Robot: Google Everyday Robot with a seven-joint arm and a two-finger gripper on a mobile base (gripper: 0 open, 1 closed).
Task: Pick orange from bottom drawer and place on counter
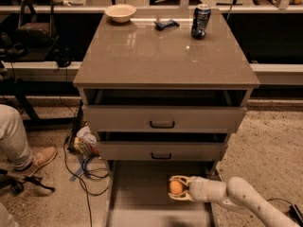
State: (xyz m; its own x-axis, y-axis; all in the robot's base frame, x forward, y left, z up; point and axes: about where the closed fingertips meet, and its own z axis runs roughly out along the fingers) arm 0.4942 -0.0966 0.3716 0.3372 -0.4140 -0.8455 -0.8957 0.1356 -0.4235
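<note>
In the bottom drawer (137,190), the gripper (182,188) has its fingers clasped round the orange (176,187), so grasp looks done; lift is under way and placement on the desk (161,56) is left.

Counter (161,56), bowl (120,12), can (200,21), claw (174,188), orange (176,187) in drawer (137,193)

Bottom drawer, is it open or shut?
Open: the bottom drawer is pulled out beyond the two upper drawers, with the gripper closed on the orange inside it.
</note>
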